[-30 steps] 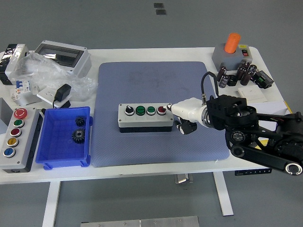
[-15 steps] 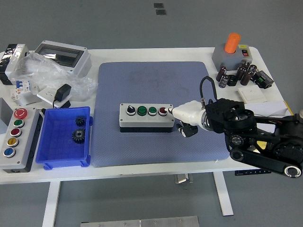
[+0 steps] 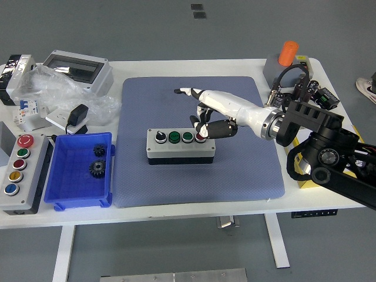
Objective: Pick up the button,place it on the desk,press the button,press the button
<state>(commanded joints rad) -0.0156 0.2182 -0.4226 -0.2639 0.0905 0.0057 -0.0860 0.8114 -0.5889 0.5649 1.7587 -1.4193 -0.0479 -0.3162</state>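
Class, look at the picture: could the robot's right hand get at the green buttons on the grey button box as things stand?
Probably yes. The right hand is over the button box, fingers by the red button. The green buttons sit just beside it, uncovered, with nothing between.

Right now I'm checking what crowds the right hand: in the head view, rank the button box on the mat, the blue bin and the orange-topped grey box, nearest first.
Measured from the right hand:
1. Button box, directly under the fingers, mid-mat.
2. Orange-topped grey box, at the table's far right corner.
3. Blue bin, left of the mat, clearly farthest.
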